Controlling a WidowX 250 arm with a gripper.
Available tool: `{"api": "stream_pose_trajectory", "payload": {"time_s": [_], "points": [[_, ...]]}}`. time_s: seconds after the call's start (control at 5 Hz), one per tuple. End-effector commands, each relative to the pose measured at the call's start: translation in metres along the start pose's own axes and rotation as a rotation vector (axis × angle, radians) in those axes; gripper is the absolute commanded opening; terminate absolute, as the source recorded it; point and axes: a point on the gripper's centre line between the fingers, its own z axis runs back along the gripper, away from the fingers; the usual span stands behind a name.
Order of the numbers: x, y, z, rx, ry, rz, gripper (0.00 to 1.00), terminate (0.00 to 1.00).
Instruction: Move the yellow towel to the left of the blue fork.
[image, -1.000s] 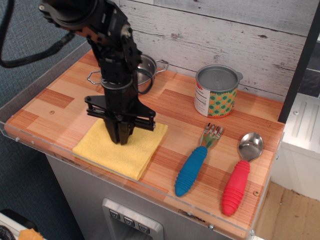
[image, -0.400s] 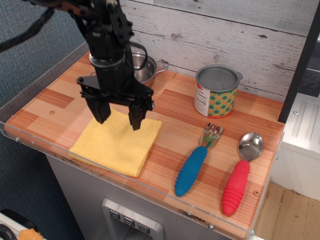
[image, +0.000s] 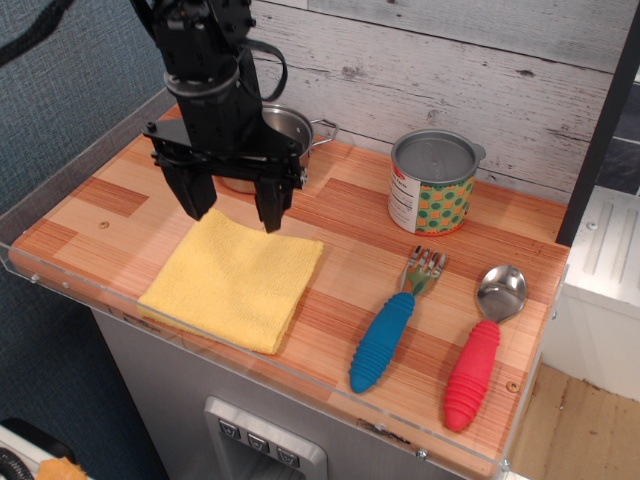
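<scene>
The wooden table (image: 130, 185) has a clear plastic edge in front; the black gripper (image: 235, 208) hangs over the far end of the yellow towel (image: 232, 282) with its two fingers (image: 272, 205) spread apart and nothing between them; the towel lies flat near the front edge, to the left of the blue fork (image: 392, 325); a steel pot (image: 290, 135) sits behind the gripper; a tin can (image: 431, 183) stands by the wall; a red spoon (image: 480, 350) lies just right of the fork.
</scene>
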Motion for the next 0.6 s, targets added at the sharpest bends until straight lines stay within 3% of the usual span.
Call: {"api": "stream_pose_trajectory", "payload": {"time_s": [0.0, 0.2, 0.4], "points": [[0.024, -0.004, 0.036, -0.017, -0.061, 0.006, 1.00, 0.00], [0.034, -0.023, 0.044, -0.032, -0.067, -0.021, 1.00, 0.00], [0.041, -0.046, 0.053, -0.046, -0.071, -0.072, 1.00, 1.00]]}}
